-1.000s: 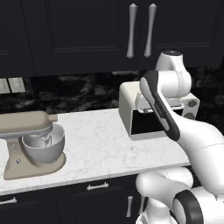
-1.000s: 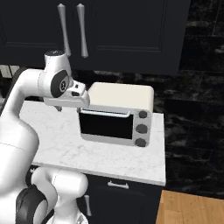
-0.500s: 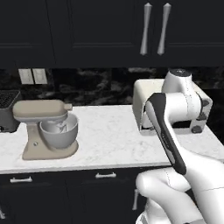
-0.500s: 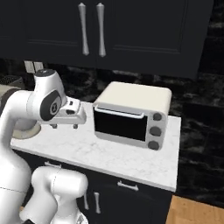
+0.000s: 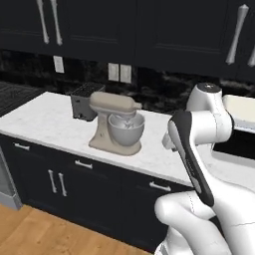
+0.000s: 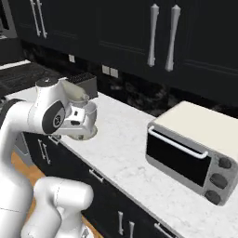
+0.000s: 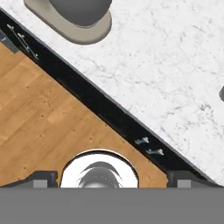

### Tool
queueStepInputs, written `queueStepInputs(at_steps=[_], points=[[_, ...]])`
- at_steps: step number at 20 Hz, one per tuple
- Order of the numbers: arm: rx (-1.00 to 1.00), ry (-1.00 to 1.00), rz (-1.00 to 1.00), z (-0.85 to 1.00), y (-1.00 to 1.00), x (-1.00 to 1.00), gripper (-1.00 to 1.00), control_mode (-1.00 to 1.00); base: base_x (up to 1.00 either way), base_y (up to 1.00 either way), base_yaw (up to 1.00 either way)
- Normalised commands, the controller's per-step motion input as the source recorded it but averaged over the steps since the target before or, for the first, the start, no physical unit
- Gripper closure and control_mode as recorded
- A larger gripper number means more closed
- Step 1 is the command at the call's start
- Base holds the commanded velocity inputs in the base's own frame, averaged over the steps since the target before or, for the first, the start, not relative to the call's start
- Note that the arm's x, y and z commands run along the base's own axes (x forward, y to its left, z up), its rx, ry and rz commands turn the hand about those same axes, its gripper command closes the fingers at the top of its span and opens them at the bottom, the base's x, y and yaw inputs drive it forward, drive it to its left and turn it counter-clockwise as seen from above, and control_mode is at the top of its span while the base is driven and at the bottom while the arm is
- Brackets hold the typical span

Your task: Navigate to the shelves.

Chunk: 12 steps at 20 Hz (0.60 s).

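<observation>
Searching for the shelves, none yet among the dark cabinets (image 5: 149, 30), the base has turned left from toaster oven (image 6: 193, 151) towards stand mixer (image 5: 117, 124), claw state untellable.

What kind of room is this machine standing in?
A home kitchen, by the look of it, though computer-rendered. A stand mixer and a toaster sit on a white marble counter, a toaster oven stands further along, and dark cabinets with silver handles hang above.
</observation>
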Motion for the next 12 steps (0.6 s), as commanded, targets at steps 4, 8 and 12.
queueStepInputs(at_steps=[4,8,12], points=[[0.00,0.00,0.00,0.00,0.00,0.00,-1.00,1.00,0.10,0.22,0.61],[0.00,0.00,0.00,0.00,0.00,0.00,-1.00,1.00,0.24,0.31,0.55],[0.00,0.00,0.00,0.00,0.00,0.00,-1.00,1.00,0.32,0.37,0.50]])
